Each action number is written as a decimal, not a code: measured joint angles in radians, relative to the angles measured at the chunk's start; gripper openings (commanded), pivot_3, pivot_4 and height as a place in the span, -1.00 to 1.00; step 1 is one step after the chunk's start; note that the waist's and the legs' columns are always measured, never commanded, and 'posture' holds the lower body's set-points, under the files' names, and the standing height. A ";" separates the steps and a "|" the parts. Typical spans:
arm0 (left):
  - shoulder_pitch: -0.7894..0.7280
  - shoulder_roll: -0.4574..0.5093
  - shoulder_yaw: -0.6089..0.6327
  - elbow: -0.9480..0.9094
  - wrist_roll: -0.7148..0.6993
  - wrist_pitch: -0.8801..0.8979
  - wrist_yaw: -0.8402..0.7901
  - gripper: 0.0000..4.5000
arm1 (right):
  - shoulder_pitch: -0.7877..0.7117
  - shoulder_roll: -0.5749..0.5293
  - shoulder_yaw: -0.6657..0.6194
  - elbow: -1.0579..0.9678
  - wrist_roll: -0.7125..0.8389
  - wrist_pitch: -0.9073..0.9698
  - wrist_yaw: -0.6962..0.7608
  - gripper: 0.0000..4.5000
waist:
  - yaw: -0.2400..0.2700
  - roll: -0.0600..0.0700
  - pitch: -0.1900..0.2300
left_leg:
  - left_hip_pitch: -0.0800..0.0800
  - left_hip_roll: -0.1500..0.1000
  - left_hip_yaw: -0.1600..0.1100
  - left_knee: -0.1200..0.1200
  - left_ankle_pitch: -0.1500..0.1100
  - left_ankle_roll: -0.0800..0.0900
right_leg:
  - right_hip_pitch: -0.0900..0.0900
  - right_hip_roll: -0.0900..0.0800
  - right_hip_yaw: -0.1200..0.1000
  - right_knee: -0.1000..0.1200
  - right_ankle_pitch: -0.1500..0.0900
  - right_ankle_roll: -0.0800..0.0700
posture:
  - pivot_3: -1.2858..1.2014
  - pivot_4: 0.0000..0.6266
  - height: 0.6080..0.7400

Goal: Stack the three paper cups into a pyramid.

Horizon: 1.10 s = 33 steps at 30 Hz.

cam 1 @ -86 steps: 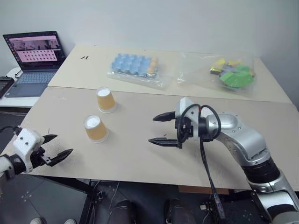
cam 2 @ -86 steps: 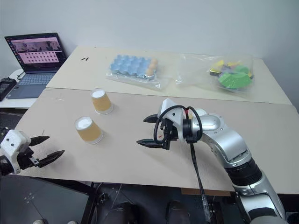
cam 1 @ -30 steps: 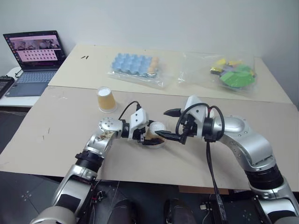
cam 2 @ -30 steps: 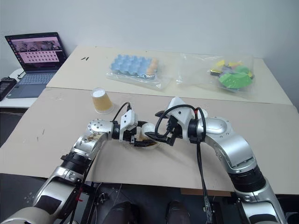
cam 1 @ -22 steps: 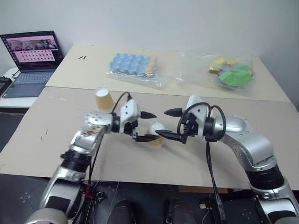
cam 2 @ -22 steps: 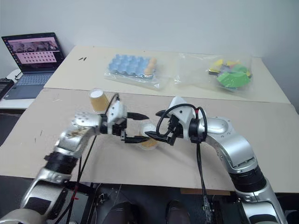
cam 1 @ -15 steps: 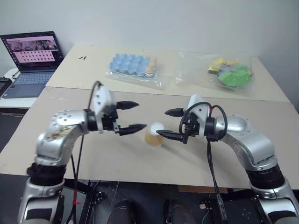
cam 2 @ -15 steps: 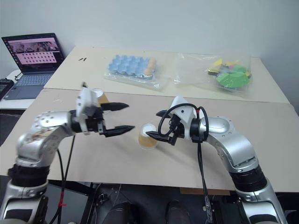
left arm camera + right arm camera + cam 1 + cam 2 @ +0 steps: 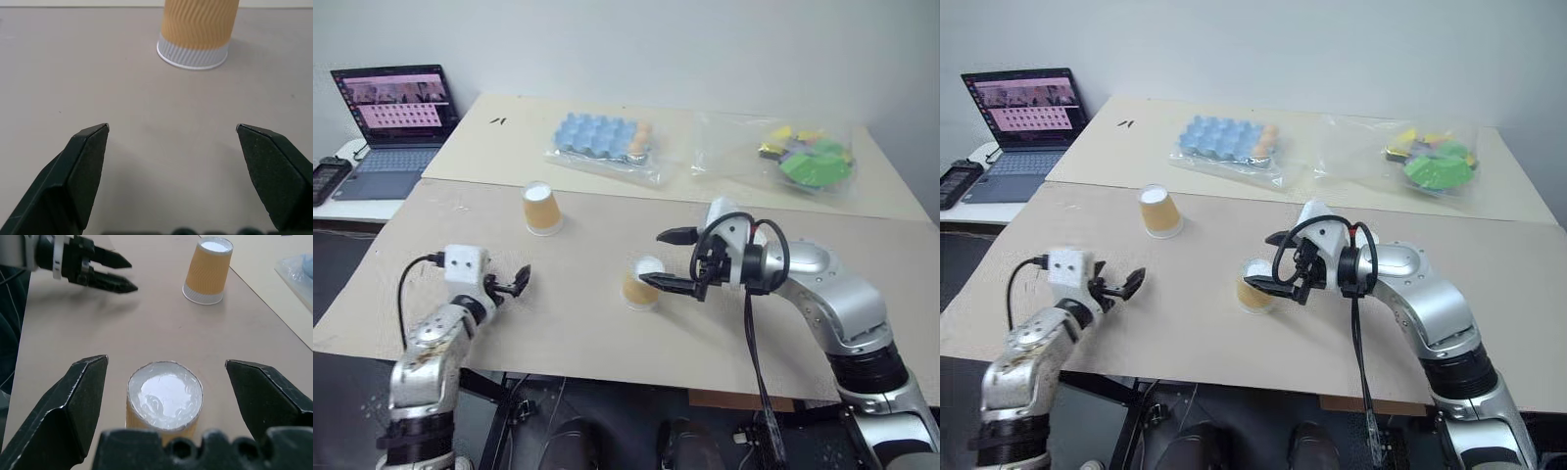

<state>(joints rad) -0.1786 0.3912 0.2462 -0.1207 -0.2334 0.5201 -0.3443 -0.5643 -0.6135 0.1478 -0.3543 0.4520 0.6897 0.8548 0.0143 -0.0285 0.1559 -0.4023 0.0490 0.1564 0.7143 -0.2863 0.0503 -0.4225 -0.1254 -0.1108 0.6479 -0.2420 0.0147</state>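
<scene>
No pyramid yet: two paper cups stand inverted and apart on the desk, one between the open right tool, one farther back. Left tool open, empty (nothing stacked)

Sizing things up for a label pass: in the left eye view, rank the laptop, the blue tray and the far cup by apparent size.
1. Laptop, largest, though cropped at the edge.
2. Blue tray, close behind; the ranking is unsure.
3. Far cup, clearly smallest.
</scene>
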 measured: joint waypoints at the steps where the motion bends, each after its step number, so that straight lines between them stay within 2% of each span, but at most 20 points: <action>1: -0.032 0.000 -0.014 0.056 0.009 -0.037 -0.006 0.98 | -0.002 0.000 -0.001 -0.002 0.003 0.002 0.000 1.00 | 0.000 0.000 0.000 | 0.000 0.000 0.000 0.000 0.000 0.000 | 0.000 0.000 0.000 0.000 0.000 0.000 | 0.03 -0.52 0.76; 10: -0.364 0.076 -0.054 0.543 0.073 -0.311 -0.115 0.98 | 0.030 -0.004 -0.006 -0.021 0.003 0.031 -0.024 1.00 | -0.005 0.000 0.000 | -0.002 -0.001 0.002 0.000 0.000 0.000 | -0.002 0.001 -0.002 0.000 0.000 0.000 | 0.03 -0.52 0.76; 16: -0.536 0.075 -0.087 0.774 0.090 -0.417 -0.177 0.98 | 0.033 0.002 -0.008 -0.040 0.003 0.040 -0.047 1.00 | -0.005 0.000 0.000 | -0.005 -0.002 0.004 0.000 0.000 0.000 | -0.001 0.001 -0.006 0.000 0.000 0.000 | 0.03 -0.52 0.76; 23: -0.675 0.039 -0.116 0.955 0.093 -0.472 -0.253 0.98 | 0.033 0.005 -0.008 -0.045 0.003 0.041 -0.053 1.00 | -0.008 0.000 0.000 | -0.006 -0.003 0.005 0.000 0.000 0.000 | -0.001 0.001 -0.008 0.000 0.000 0.001 | 0.03 -0.52 0.76; 33: -0.833 0.036 -0.112 1.207 0.101 -0.554 -0.248 0.98 | 0.033 0.005 -0.009 -0.046 0.003 0.041 -0.059 1.00 | -0.022 0.000 0.000 | -0.007 -0.003 0.005 0.000 0.000 0.000 | -0.001 0.001 -0.009 0.000 0.000 0.001 | 0.03 -0.52 0.76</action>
<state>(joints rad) -1.0116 0.4270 0.1344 1.0862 -0.1323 -0.0343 -0.5923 -0.5311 -0.6080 0.1392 -0.3999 0.4553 0.7305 0.7960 -0.0080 -0.0289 0.1558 -0.4089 0.0461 0.1613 0.7143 -0.2860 0.0505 -0.4236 -0.1241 -0.1193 0.6481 -0.2421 0.0161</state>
